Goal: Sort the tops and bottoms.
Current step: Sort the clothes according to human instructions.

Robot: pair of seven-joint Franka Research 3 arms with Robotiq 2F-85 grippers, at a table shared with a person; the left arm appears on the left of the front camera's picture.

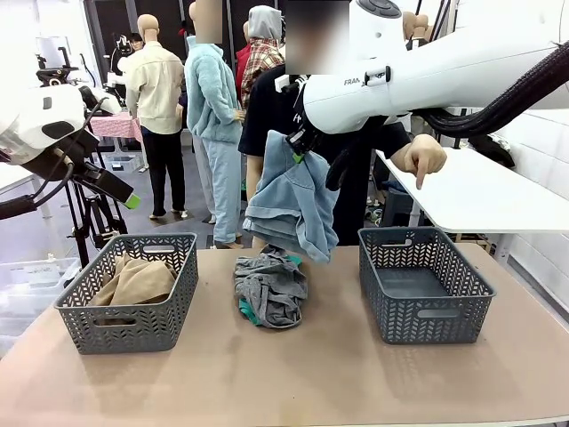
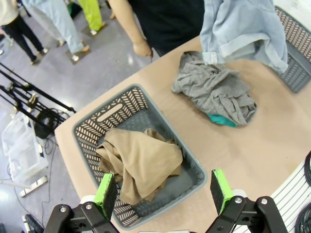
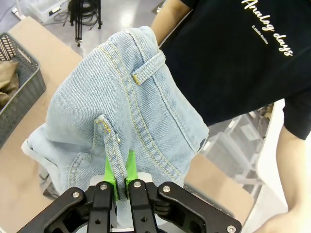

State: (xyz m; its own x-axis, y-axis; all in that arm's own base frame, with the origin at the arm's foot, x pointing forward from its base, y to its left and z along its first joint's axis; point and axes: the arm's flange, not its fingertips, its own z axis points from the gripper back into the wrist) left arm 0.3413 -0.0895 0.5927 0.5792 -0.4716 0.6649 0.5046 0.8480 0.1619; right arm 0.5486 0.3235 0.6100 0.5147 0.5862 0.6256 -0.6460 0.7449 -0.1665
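Surface (image 1: 338, 382): khaki top (image 1: 138, 280) already in left basket (image 1: 124, 325), directly below the spread left jaws. Right jaws pinch the denim bottoms (image 1: 289, 200) by a seam, cloth hanging beneath them (right basket (image 1: 427, 316) empty). Grey top (image 1: 271, 285), teal top (image 2: 221, 120) unsorted. Right wrist view shows the pinch; front view doesn't resolve it.

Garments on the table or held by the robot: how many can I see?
4. The khaki-tan top lies in the left basket; the grey top is heaped mid-table over the teal-green top; the denim bottoms hang from the right hand. The heap may hide more.
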